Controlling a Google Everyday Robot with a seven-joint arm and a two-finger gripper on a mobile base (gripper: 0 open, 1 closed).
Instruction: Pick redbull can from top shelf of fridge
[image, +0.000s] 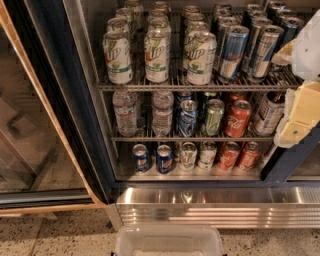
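Note:
Several slim blue-and-silver redbull cans stand in rows at the right of the top shelf (150, 86); the front ones are at the rail, one redbull can (232, 51) left of another (265, 50). Wider white-green 7UP cans (156, 55) fill the shelf's left and middle. The fridge (65, 100) has a dark frame and its door is slid open to the left. My gripper (300, 112), white and cream, comes in from the right edge. It is in front of the shelf's right end, just right of and slightly below the front redbull cans. It holds nothing that I can see.
The middle rack holds water bottles (125, 112), a Pepsi can (187, 117), a green can (213, 117) and a Coke can (237, 118). The bottom rack holds Pepsi (164, 158) and Coke cans (228, 156). Below is the ribbed steel panel (215, 207) and a clear plastic bin (167, 241).

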